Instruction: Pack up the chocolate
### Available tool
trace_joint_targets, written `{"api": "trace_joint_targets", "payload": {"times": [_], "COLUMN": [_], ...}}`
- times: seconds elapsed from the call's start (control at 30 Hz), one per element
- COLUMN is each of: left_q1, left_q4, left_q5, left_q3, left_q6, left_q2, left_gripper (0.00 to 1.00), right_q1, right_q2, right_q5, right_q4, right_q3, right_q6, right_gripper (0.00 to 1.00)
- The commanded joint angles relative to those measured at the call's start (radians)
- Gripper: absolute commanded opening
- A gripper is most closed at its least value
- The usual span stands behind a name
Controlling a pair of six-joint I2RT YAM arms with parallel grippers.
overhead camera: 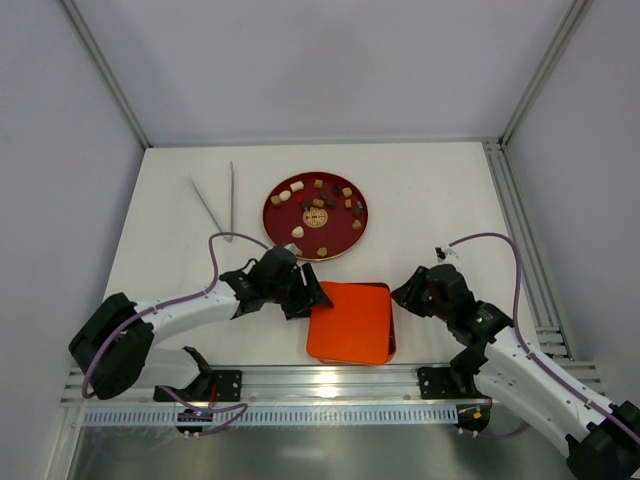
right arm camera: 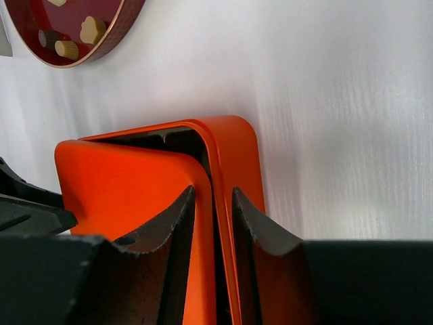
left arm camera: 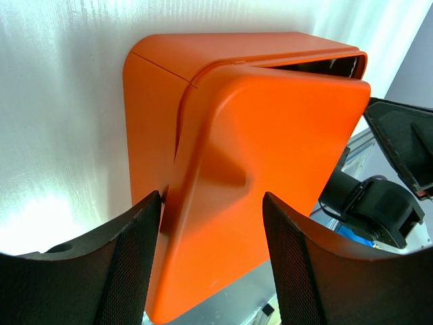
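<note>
The chocolate (overhead camera: 315, 215), several cream and brown pieces, lies on a dark red round plate (overhead camera: 272, 212) at the table's middle back; some pieces (right arm camera: 91, 30) show in the right wrist view. An orange-red tray (overhead camera: 392, 322) with its lid (overhead camera: 345, 325) askew on top sits near the front. My left gripper (overhead camera: 308, 295) is open, its fingers either side of the raised lid's (left arm camera: 270, 169) left corner (left arm camera: 211, 196), above the tray (left arm camera: 145, 122). My right gripper (overhead camera: 405, 295) is partly open at the tray's right wall (right arm camera: 247, 156), with the lid's edge (right arm camera: 128, 183) also between the fingers.
Grey tweezers (overhead camera: 215, 195) lie at the back left, beside the plate. A metal rail (overhead camera: 520, 230) runs along the table's right side and another along the front (overhead camera: 330, 380).
</note>
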Motion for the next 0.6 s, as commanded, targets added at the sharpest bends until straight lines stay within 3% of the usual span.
{"api": "trace_joint_targets", "payload": {"times": [0.0,0.43,0.57], "left_q1": [0.003,0.007,0.012], "left_q4": [-0.006,-0.017,-0.019], "left_q5": [0.016,0.027,0.025], "left_q3": [0.043,0.053,0.049], "left_q6": [-0.001,0.009,0.007], "left_q2": [0.005,0.011,0.006], "left_gripper": [0.61,0.61,0.61], "right_q1": [0.011,0.023,0.035], "right_q2": [0.02,0.073,0.067], "right_q5": [0.017,0.011,0.009], "right_q4": [0.039,0.069,0.069], "right_q3": [0.035,0.08,0.074], "right_q6": [-0.013,-0.024,-0.016], "right_gripper": [0.31,0.31,0.37]}}
